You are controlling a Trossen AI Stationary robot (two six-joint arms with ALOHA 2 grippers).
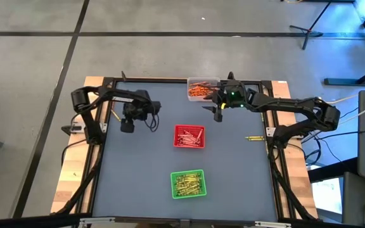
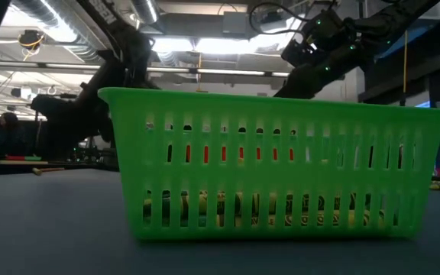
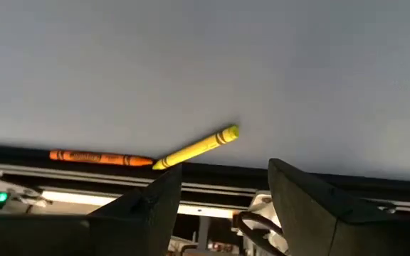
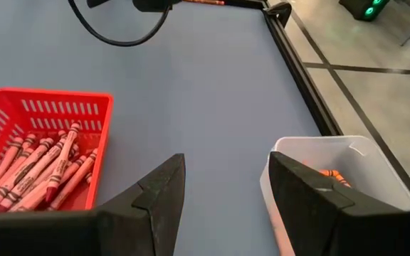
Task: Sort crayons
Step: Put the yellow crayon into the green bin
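The left wrist view shows a yellow crayon (image 3: 196,148) and an orange crayon (image 3: 100,157) against the table's left edge beyond the empty, parted left gripper (image 3: 223,188), while the green tray (image 2: 277,164) blocks the low view; the right gripper (image 4: 226,185), parted and empty, hovers beside the clear tray (image 4: 290,146) of orange crayons (image 1: 199,90) at the far edge.

You see two black jointed arms, the left arm (image 1: 103,98) and the right arm (image 1: 296,107), each trailing black cables; green lights glow on the right wrist (image 1: 232,96).
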